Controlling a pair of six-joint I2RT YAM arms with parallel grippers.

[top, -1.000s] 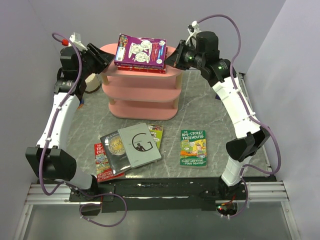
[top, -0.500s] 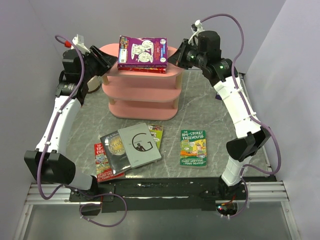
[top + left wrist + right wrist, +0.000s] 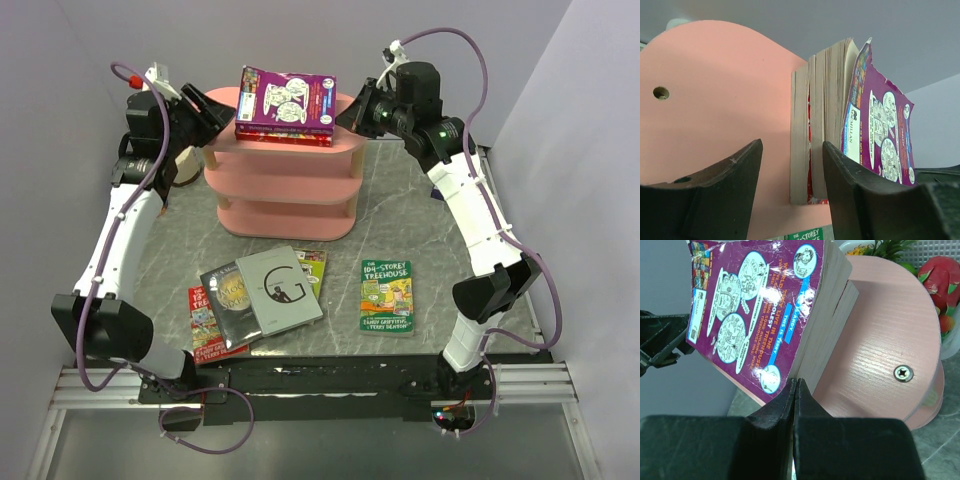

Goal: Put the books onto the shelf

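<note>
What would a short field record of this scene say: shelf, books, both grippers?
shelf: pink, three tiers
top board: book stack, purple book uppermost
front pile: grey G book, dark book, red book, lime-green book, overlapping
apart, right: green Treehouse book
left gripper: open, at stack's left
right gripper: shut, at stack's right

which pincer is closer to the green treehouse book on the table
Right. The right pincer sits at the shelf top's right end, straight beyond the green treehouse book; the left pincer is at the top's left end, farther away.
</note>
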